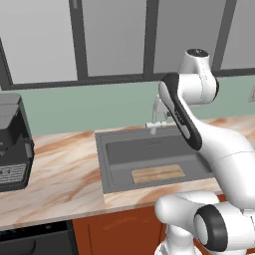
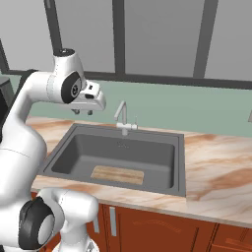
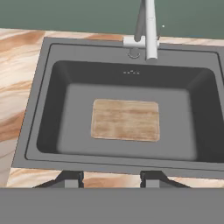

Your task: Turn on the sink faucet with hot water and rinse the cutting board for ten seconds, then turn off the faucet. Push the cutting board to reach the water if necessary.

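The cutting board [image 3: 125,120] lies flat on the floor of the sink [image 3: 48,109], toward the front wall of the basin and roughly centred across its width. Its long side runs parallel to the front rim. The board's wood grain is visible, and nothing rests on it.

The sink faucet [image 3: 148,33] stands on the rear rim of the sink, behind the board. Its spout reaches forward over the back part of the basin. The board lies nearer the front wall than the spout tip.

The sink is set into the marbled peach worktop [image 1: 64,174]. A green wall panel runs behind the worktop, with grey cabinet fronts above it.

The end effector [image 2: 82,111] hangs in the air above the front part of the sink, well apart from the faucet and the board. Its two fingertips [image 3: 72,179] stand apart with a clear gap between them. Nothing is between the fingers; the end effector is released.

A black coffee machine [image 1: 12,144] stands on the worktop to the left of the sink, well apart from it.
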You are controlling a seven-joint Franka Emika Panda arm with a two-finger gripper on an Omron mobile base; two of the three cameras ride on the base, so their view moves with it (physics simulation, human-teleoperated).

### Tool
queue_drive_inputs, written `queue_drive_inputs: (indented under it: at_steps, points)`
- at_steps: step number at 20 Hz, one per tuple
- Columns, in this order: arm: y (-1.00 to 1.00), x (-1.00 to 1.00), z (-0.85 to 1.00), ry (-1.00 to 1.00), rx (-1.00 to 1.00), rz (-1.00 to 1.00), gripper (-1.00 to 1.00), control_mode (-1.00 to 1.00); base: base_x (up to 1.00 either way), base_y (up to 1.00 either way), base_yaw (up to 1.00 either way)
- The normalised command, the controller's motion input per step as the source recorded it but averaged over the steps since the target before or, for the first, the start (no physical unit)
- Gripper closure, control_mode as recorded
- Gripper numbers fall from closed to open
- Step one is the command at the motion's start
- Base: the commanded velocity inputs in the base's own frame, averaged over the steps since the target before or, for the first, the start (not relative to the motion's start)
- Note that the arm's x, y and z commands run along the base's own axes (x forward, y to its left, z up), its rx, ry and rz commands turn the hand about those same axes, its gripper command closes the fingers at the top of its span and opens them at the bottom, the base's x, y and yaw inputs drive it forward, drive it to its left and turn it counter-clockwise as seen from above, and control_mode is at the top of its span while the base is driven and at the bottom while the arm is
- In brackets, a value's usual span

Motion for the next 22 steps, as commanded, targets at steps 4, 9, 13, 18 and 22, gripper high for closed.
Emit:
queue_drive_inputs:
  at_steps: [4, 9, 13, 18, 22]
  points:
    - [-0.05, -0.07, -0.01, -0.04, 0.0, 0.0, -1.0, -1.0, 0.0, 0.0, 0.0]
    - [-0.45, -0.15, -0.1, -0.12, 0.04, 0.0, -1.0, -1.0, 0.0, 0.0, 0.0]
    - [-0.72, -0.04, -0.15, -0.15, 0.09, 0.01, -1.0, -1.0, 0.0, 0.0, 0.0]
    - [-0.71, 0.0, -0.06, -0.22, 0.11, 0.03, -1.0, -1.0, 0.0, 0.0, 0.0]
    - [-0.66, 0.0, 0.0, -0.31, 0.15, 0.04, -1.0, -1.0, 0.0, 0.0, 0.0]
